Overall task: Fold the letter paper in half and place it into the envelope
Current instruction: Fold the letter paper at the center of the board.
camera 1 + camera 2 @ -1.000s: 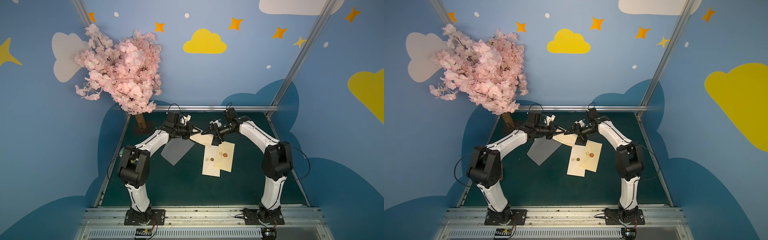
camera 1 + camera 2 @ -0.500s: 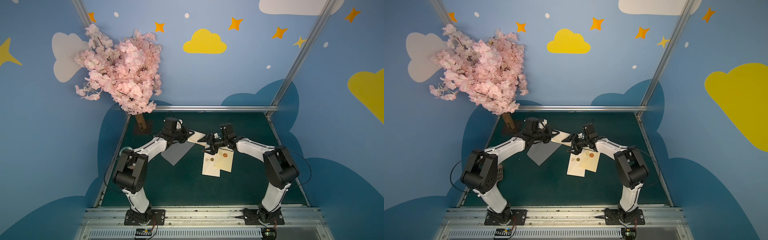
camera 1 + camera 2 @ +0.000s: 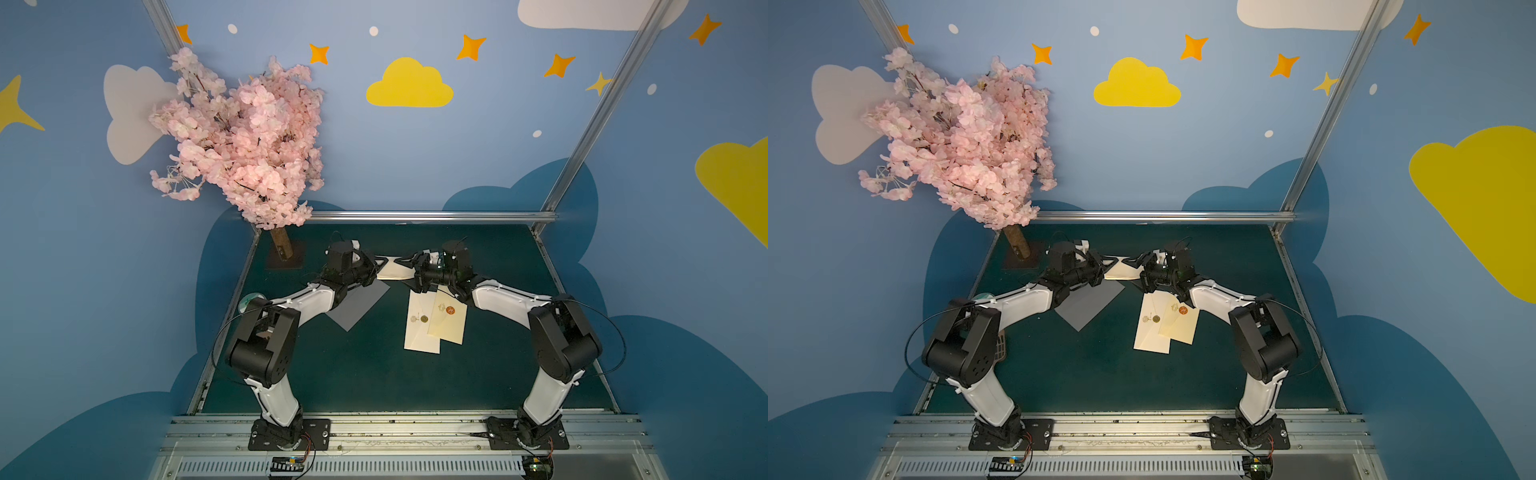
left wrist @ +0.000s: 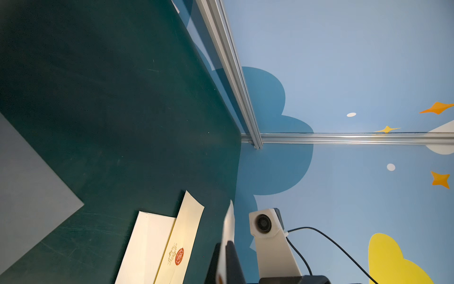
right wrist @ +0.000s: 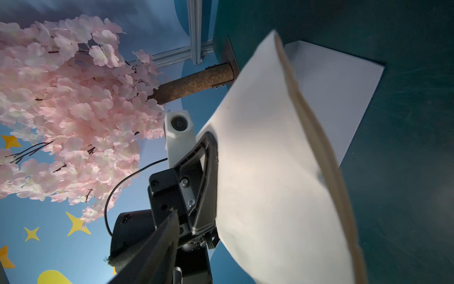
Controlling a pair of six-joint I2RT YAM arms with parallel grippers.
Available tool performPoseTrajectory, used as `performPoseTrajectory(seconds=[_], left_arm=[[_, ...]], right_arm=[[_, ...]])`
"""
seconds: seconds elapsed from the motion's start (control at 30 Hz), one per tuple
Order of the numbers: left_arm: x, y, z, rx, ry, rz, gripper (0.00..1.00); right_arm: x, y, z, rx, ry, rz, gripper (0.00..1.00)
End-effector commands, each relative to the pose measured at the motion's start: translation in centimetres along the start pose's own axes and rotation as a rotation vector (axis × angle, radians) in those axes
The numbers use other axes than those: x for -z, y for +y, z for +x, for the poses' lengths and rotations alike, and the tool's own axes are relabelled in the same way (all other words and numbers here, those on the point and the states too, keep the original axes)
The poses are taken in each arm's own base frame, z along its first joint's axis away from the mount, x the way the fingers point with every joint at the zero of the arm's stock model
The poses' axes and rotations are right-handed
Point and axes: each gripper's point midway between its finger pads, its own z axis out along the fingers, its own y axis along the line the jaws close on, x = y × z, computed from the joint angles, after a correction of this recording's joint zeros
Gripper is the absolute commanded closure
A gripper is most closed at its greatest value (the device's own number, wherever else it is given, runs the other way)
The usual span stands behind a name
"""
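Evidently folding the letter paper, the left hand (image 3: 380,262) pinches it aloft near the flat grey envelope (image 3: 359,306); the part-open, empty right hand (image 3: 402,261) should clamp its free end.

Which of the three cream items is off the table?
The letter paper in the left gripper, held in the air; the red-sealed envelope and the gold-sealed envelope lie flat, overlapping.

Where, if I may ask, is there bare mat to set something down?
Free: the mat's front, between the arm bases; its right rear corner. Crowded: centre, with three envelopes, and the left gripper holding the letter paper.
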Motion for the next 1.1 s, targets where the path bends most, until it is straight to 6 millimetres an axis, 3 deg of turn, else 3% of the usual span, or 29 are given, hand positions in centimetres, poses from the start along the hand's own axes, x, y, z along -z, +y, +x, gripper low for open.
performPoseTrajectory(seconds=[0.0,0.2,0.3,0.37,0.47,0.57,0.93,1.07], left_arm=[[-0.3,-1.4,-0.1,0.004,-0.018,0.069,0.98],[-0.6,-2.1,0.8,-0.024,0.013,0.088,0.97],[-0.5,-2.4,1.3,-0.052,0.040,0.089,0.86],[-0.3,-2.5,1.6,-0.076,0.060,0.088,0.73],[0.2,-3.0,1.9,-0.131,0.094,0.079,0.51],[0.7,-2.9,2.0,-0.181,0.138,0.063,0.42],[2.5,-3.3,4.7,-0.287,0.380,0.174,0.48],[3.4,-3.2,5.2,-0.313,0.406,0.202,0.54]], right_arm=[[-0.3,1.1,-0.2,0.024,-0.042,-0.042,0.40],[-0.3,0.9,-0.1,0.053,-0.062,-0.001,0.77],[-0.2,0.8,-0.4,0.061,-0.068,0.012,0.91],[-0.1,0.8,-0.6,0.077,-0.062,0.021,1.00],[0.3,1.0,-0.5,0.107,-0.025,0.039,1.00],[0.9,1.7,0.2,0.162,0.038,0.038,1.00],[2.7,3.4,3.3,0.321,0.266,0.032,1.00],[3.1,2.9,3.9,0.332,0.312,0.058,1.00]])
